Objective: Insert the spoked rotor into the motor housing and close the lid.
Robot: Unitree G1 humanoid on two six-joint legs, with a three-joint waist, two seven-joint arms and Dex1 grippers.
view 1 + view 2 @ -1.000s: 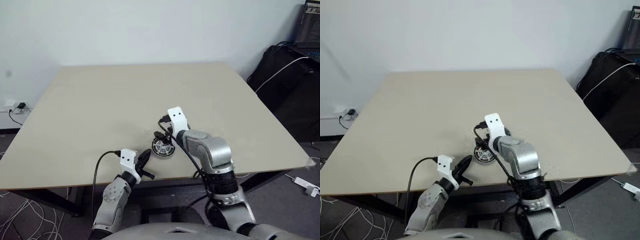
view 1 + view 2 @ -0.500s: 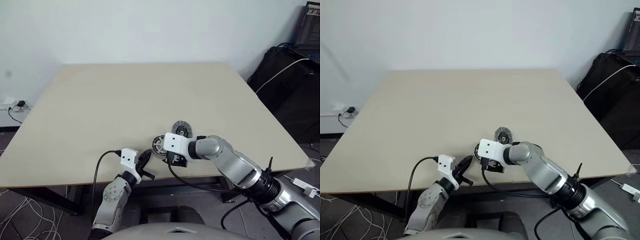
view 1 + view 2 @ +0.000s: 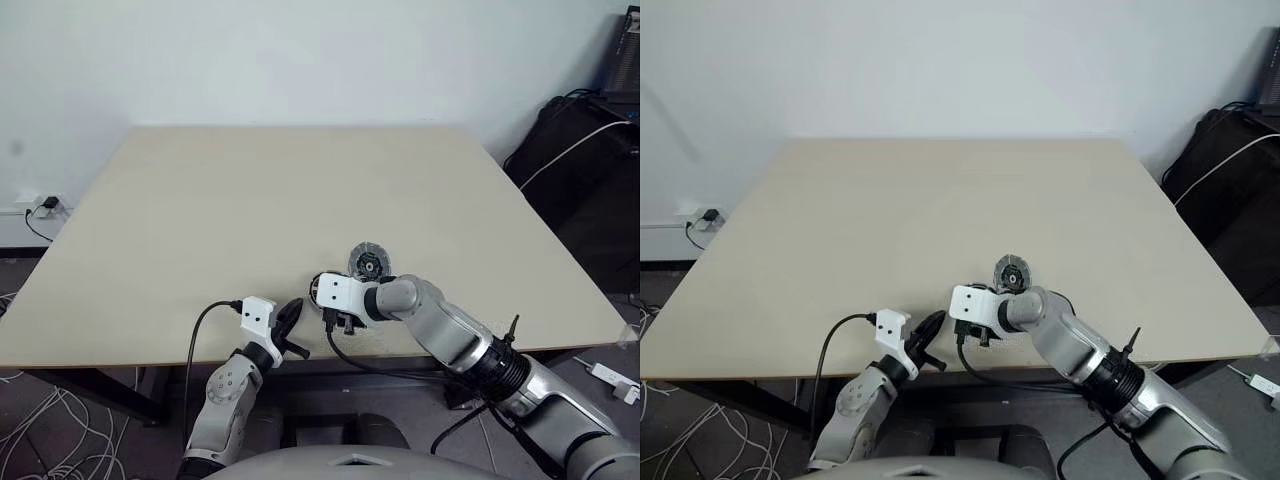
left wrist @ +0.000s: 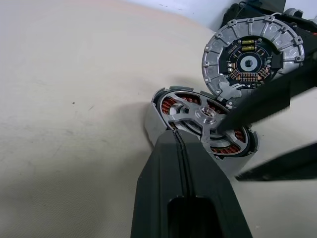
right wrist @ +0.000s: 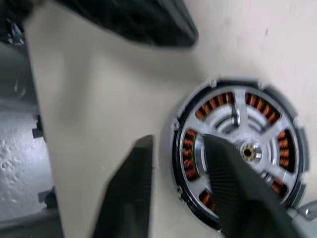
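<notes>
Spoked rotor [image 4: 198,116] sits in the motor housing [image 5: 235,151] right under the right gripper [image 5: 185,191], whose fingers gape, gripping nothing. Lid [image 4: 252,59] lies just past it. It should press straight down, evenly.

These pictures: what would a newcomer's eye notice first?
Probably the motor housing near the table's front edge, its copper windings bright, with the spoked rotor already seated inside. The ribbed lid lies just behind it, and the right gripper hangs over the housing.
</notes>
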